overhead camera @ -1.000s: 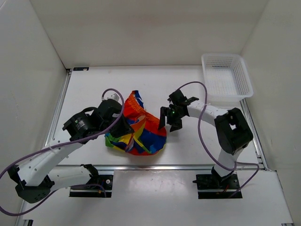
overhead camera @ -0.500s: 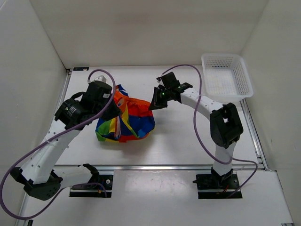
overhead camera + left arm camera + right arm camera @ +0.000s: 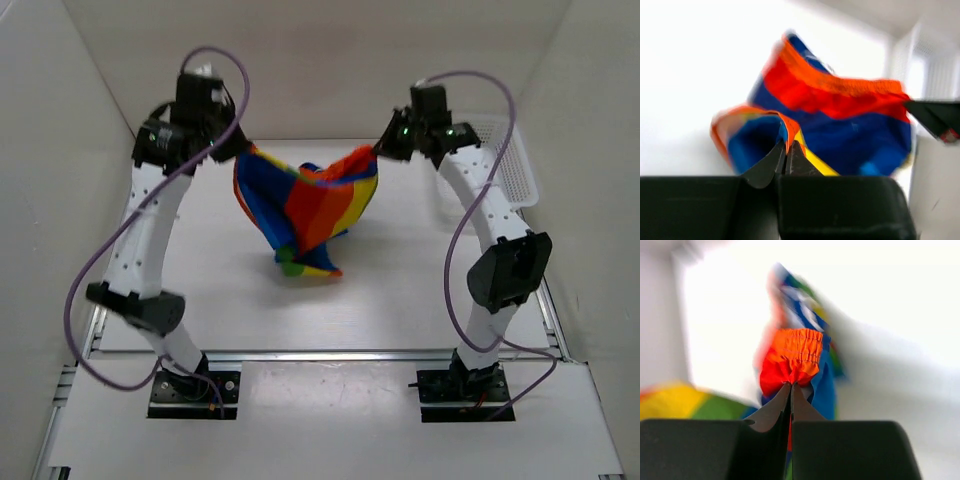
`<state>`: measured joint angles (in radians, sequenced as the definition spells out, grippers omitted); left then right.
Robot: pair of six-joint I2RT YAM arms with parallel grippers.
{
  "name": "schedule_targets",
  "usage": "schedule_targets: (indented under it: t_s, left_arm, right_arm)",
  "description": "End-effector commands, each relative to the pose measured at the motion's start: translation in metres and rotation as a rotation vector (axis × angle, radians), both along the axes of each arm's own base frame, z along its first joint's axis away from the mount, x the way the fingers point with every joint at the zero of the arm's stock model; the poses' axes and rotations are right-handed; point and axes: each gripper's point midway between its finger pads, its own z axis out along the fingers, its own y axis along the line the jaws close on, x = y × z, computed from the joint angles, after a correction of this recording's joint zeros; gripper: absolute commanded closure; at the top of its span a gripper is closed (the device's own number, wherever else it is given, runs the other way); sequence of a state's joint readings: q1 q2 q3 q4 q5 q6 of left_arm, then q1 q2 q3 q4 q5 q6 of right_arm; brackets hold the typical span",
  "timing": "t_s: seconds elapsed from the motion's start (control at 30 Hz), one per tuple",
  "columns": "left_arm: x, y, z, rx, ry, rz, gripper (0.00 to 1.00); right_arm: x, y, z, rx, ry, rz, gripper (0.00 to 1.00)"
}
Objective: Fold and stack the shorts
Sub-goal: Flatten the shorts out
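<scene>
The rainbow-striped shorts hang in the air above the table, stretched between both arms, with the lower part drooping toward the tabletop. My left gripper is shut on the left end of the cloth; in the left wrist view its jaws pinch an orange and yellow edge of the shorts, and the gripper shows no gap. My right gripper is shut on the right end; in the right wrist view it clamps the orange gathered waistband of the shorts.
A white mesh basket stands at the back right of the table, partly behind my right arm. White walls enclose the table on three sides. A metal rail runs along the near edge.
Both arms have risen and spread apart, lifting the shorts off the table and stretching them. The right gripper, open a second ago, has shut on the waistband.
</scene>
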<state>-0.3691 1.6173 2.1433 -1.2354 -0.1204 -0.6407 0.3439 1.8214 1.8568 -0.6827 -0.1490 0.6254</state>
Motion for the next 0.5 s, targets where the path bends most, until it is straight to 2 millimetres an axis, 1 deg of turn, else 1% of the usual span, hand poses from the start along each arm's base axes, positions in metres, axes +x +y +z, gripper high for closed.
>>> schedule_targets:
  t_s: [0.0,0.03,0.07,0.1,0.13,0.17,0.2,0.23,0.27,0.3,0.33,0.37,0.4,0.43,0.47]
  left_arm:
    - [0.022,0.042,0.114,-0.008,-0.328,0.051,0.90]
    - [0.018,0.040,0.131,-0.062,-0.375,0.014,0.90]
    - [0.014,0.043,0.149,-0.105,-0.428,0.009,0.90]
    - [0.020,0.048,0.143,-0.150,-0.410,0.025,0.90]
    - [0.002,0.047,0.181,-0.194,-0.539,0.006,0.90]
    - [-0.003,0.048,0.187,-0.199,-0.567,0.004,0.90]
    - [-0.007,0.047,0.188,-0.204,-0.577,-0.005,0.90]
    - [-0.014,0.049,0.186,-0.200,-0.575,0.004,0.90]
    - [-0.018,0.054,0.181,-0.188,-0.557,0.028,0.90]
    - [-0.023,0.056,0.177,-0.176,-0.545,0.025,0.90]
    - [-0.019,0.058,0.152,-0.138,-0.482,0.028,0.90]
    - [-0.035,0.062,0.150,-0.135,-0.484,0.037,0.90]
    - [-0.040,0.065,0.137,-0.124,-0.454,0.049,0.90]
    - [-0.038,0.064,0.088,-0.101,-0.334,0.052,0.90]
    - [-0.059,0.067,0.083,-0.118,-0.339,0.060,0.90]
  right_arm:
    - [0.026,-0.027,0.137,0.098,-0.305,-0.078,1.00]
    - [0.023,-0.025,0.171,0.131,-0.385,-0.068,1.00]
    - [0.025,-0.031,0.180,0.146,-0.402,-0.086,1.00]
    - [0.012,-0.037,0.213,0.168,-0.491,-0.099,1.00]
    - [0.012,-0.041,0.204,0.155,-0.483,-0.120,1.00]
    - [0.006,-0.045,0.207,0.156,-0.503,-0.131,1.00]
    - [-0.015,-0.048,0.233,0.170,-0.582,-0.130,1.00]
    - [-0.024,-0.048,0.229,0.164,-0.575,-0.134,1.00]
    - [-0.040,-0.056,0.220,0.141,-0.566,-0.142,1.00]
    - [-0.051,-0.055,0.211,0.107,-0.563,-0.142,1.00]
    - [-0.060,-0.055,0.202,0.087,-0.561,-0.141,1.00]
    - [-0.066,-0.053,0.153,0.035,-0.472,-0.127,1.00]
    - [-0.095,-0.047,0.152,0.042,-0.485,-0.085,1.00]
    - [-0.106,-0.048,0.131,0.020,-0.453,-0.082,1.00]
    - [-0.126,-0.056,0.123,0.021,-0.454,-0.099,1.00]
